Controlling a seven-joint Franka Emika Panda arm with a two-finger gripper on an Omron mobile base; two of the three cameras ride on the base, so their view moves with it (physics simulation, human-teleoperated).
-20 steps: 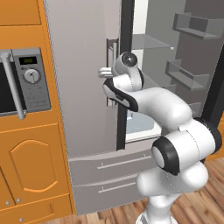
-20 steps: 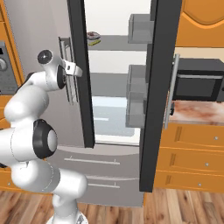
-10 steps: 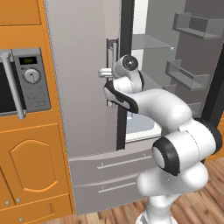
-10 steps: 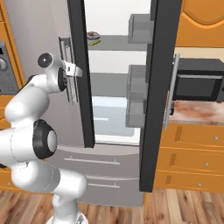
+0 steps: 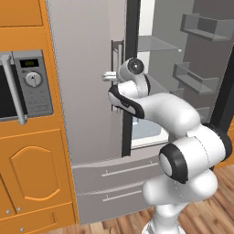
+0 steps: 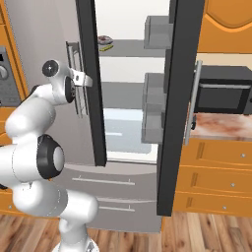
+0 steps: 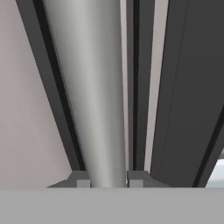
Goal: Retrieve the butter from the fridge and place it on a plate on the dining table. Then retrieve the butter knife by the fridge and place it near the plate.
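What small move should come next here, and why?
Probably pull the left door handle outward. The tool sits shut on that bar, the left door is still closed while the right one stands open, and the butter lies on an upper shelf near the left door.

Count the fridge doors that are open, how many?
1: the right door swings wide open. The left door is shut or barely ajar, with the gripper around its handle.

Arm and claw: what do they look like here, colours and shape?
Glossy white rounded arm links with dark grey joint caps and a black band near the wrist. The claw has two small blocky grey fingertips. No cables or markings are visible.
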